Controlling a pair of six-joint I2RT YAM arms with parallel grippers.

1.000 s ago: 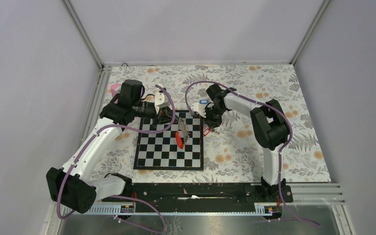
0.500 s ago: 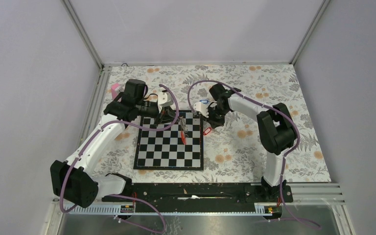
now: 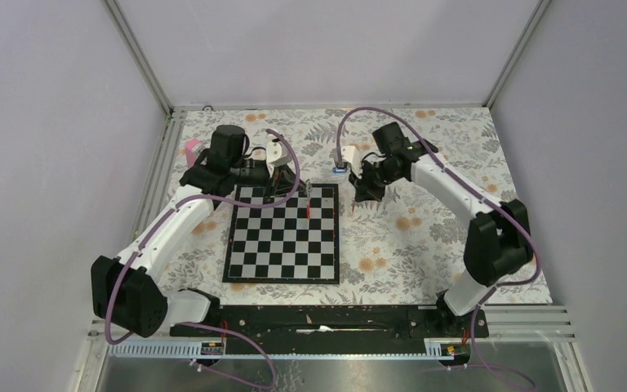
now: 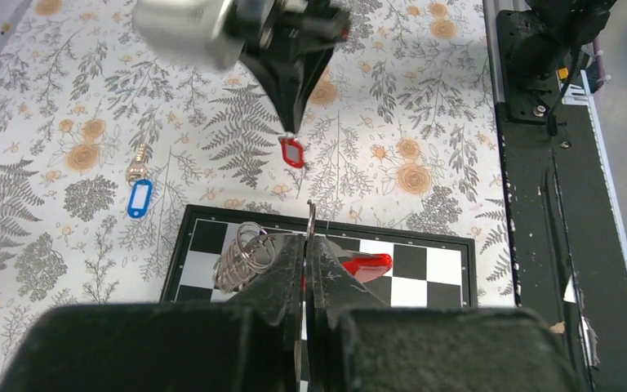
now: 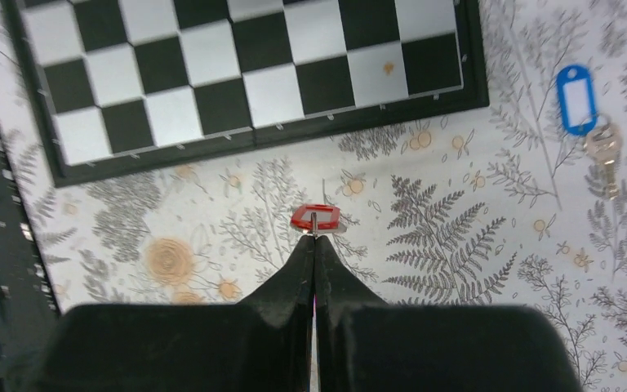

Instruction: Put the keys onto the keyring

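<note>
Left gripper (image 4: pixel 305 249) jaws clamped on keyring (image 4: pixel 366 265) over chessboard (image 4: pixel 434 271) edge. Right gripper (image 5: pixel 313 245) jaws pinch red-tag key (image 5: pixel 315 218). Blue-tag key (image 5: pixel 578 100) lies on table (image 5: pixel 457 269).

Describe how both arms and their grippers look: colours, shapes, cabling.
The left arm and right arm share white links between bulky black joint housings, each trailed by a looping purple cable. The left gripper and right gripper each have two black fingers tapering to a narrow tip.
</note>
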